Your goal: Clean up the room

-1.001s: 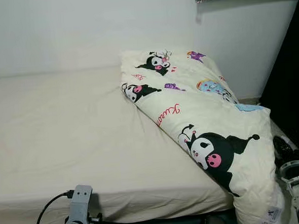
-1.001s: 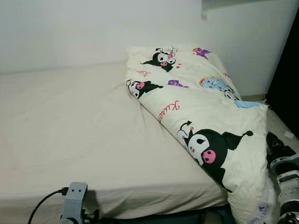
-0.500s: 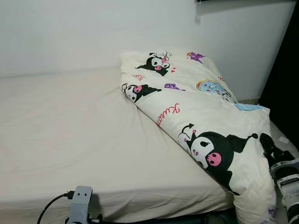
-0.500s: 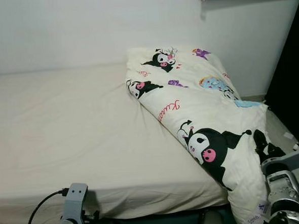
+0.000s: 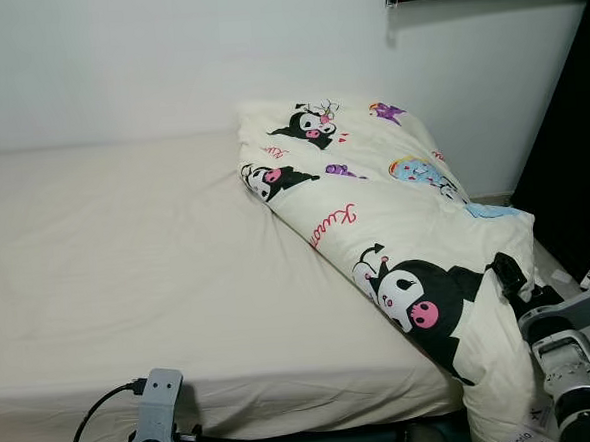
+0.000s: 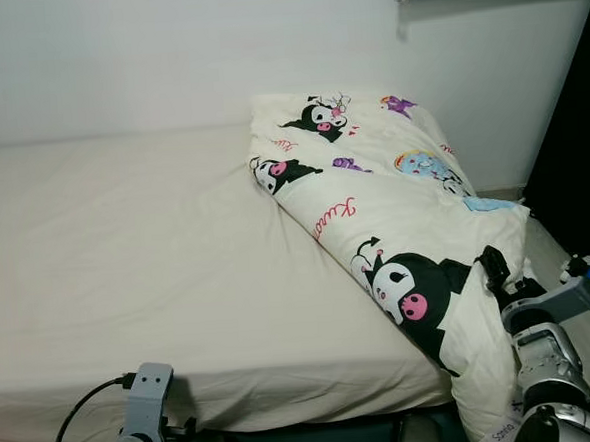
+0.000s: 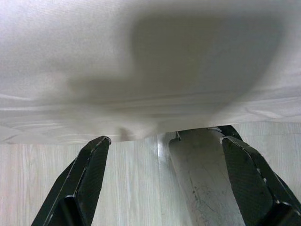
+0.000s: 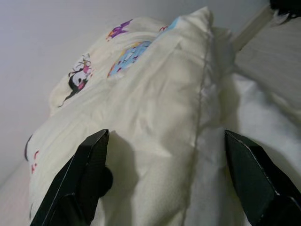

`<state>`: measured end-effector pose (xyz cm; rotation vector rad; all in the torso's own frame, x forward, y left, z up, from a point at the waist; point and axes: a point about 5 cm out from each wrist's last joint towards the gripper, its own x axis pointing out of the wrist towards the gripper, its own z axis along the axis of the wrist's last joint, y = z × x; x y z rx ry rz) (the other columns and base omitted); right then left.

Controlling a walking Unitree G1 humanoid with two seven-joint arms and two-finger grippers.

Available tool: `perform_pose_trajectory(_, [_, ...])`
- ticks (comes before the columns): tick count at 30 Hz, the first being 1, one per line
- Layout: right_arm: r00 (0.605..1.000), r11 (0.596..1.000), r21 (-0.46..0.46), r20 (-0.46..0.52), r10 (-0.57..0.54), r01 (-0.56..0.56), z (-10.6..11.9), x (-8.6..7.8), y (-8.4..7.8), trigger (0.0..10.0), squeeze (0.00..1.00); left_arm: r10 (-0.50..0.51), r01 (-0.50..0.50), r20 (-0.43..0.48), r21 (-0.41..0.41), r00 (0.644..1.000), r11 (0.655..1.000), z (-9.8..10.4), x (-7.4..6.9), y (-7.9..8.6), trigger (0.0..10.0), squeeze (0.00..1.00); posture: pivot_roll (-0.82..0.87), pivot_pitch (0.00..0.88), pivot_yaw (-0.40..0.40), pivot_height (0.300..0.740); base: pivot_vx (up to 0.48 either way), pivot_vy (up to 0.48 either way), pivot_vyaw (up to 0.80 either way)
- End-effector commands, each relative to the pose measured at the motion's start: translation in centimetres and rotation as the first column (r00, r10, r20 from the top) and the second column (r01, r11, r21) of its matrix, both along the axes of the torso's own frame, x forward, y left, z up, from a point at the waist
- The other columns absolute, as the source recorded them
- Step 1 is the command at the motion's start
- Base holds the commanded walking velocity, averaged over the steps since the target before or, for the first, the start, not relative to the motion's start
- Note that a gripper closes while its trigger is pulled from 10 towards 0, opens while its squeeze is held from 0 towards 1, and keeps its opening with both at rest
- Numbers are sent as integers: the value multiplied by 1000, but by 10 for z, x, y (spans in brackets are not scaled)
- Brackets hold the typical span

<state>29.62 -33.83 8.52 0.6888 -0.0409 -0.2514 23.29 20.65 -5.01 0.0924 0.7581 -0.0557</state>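
Bedding was the job at hand: a cream comforter [image 5: 405, 224] printed with cartoon characters lay bunched along the right side of the bed [image 5: 127, 261], from the wall down to the near corner, where its lower end spilled over the mattress edge toward the floor. The right gripper [image 8: 164, 183] was at that hanging edge, fingers [image 8: 89, 174] spread wide with a thick fold and its stitched seam lying between them, nothing yet pinched. From the head views its black fingertip [image 5: 505, 271] sat against the fabric just beside the large black-and-pink character. For a good grab, I judged it should push further in so both layers at the seam sat deep between the fingers before closing, since puffy filling tends to slip from a shallow pinch. The left gripper [image 7: 162, 179] hung low at the front of the bed, fingers apart and empty, facing the sheet's overhang and the wooden floor [image 7: 131, 188]
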Motion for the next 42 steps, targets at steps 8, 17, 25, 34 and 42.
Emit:
perform_pose_trajectory(8, [999,999,-21,8,-31,31,4,-5,-10,0,0,-4,4,-19,26,1000,1000,-2,-6,8,10000,0,60,0,63,490,0,0,0])
perform_pose_trajectory(17, [1000,996,-85,2,28,-28,14,1,-9,0,0,-4,5,-17,21,1000,1000,-2,-5,6,10000,0,60,0,63,490,0,0,0])
perform_pose_trajectory(25, [994,984,-144,-25,103,-106,18,6,-5,0,0,-6,6,-14,16,1000,1000,-2,-4,4,10000,0,56,0,62,490,0,0,0])
perform_pose_trajectory(34, [767,761,-359,164,621,-540,80,44,90,0,0,-7,7,-9,19,1000,1000,0,-1,5,10000,0,49,0,67,490,0,0,0])
perform_pose_trajectory(42, [198,173,-464,-5,980,-869,73,14,218,0,0,15,-15,14,29,1000,999,3,4,5,10000,0,63,0,49,490,0,0,0])
